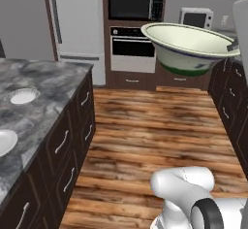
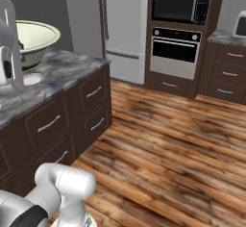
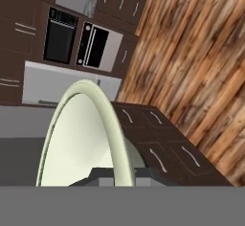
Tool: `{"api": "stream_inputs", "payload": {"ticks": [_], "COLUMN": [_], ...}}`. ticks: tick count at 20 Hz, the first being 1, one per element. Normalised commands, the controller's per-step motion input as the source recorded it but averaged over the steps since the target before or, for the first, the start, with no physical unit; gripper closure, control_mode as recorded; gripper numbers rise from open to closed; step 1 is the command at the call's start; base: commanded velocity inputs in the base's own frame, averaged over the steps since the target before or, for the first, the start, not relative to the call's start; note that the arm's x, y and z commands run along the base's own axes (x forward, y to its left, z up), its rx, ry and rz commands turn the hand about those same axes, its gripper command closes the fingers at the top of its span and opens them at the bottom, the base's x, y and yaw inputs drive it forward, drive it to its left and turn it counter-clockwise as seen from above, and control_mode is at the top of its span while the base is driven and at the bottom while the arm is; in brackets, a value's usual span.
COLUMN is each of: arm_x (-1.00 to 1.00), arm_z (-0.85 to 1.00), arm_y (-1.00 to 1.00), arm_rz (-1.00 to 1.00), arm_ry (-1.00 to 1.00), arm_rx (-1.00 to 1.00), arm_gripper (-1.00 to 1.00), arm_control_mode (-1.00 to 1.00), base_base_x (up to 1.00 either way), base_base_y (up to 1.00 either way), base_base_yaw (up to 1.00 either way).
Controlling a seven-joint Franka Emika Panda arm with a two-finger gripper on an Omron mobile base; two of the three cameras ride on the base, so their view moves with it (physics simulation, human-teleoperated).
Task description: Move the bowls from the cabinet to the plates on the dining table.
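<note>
1. Left base view: the white arm rises from the lower right. The round cream-white bowl with a green underside [image 1: 191, 47] is carried high in the air, tilted slightly, its right rim meeting the dark two-finger gripper [image 1: 233, 45]. The jaws are closed on that rim. The bowl hangs over the wooden plank floor [image 1: 155, 126], well apart from the grey marbled dining table [image 1: 43, 92], where two small white plates [image 1: 22, 96] [image 1: 6, 140] lie bare. Behind stand a black wall oven [image 1: 132, 48] and a white refrigerator [image 1: 77, 24].

2. Right base view: the arm's white link crosses the left edge. The bowl [image 2: 36, 38] appears behind it, above the table [image 2: 57, 72]; one plate [image 2: 30, 79] peeks out below. The brown drawer fronts [image 2: 72, 110] under the stone top show more fully here.

3. Hand view: the picture is rolled. The bowl's cream rim [image 3: 112, 129] arcs up from between the fingertips, with its pale interior facing left. The drawers [image 3: 167, 148] and floor [image 3: 201, 62] lie beyond.
</note>
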Motion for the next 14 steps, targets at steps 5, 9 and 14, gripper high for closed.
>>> {"api": "stream_inputs", "payload": {"ticks": [5, 9, 14], "arm_x": [0.00, 0.00, 0.00], "arm_z": [0.00, 0.00, 0.00], "arm_y": [0.00, 0.00, 0.00], "arm_rz": [0.00, 0.00, 0.00], "arm_ry": [0.00, 0.00, 0.00], "arm_rx": [0.00, 0.00, 0.00], "arm_gripper": [1.00, 1.00, 1.00], "arm_control_mode": [1.00, 1.00, 1.00], "base_base_x": [0.62, 0.62, 0.62], "base_base_y": [-0.01, 0.15, 0.21], "base_base_yaw": [0.00, 0.00, -0.02]}}
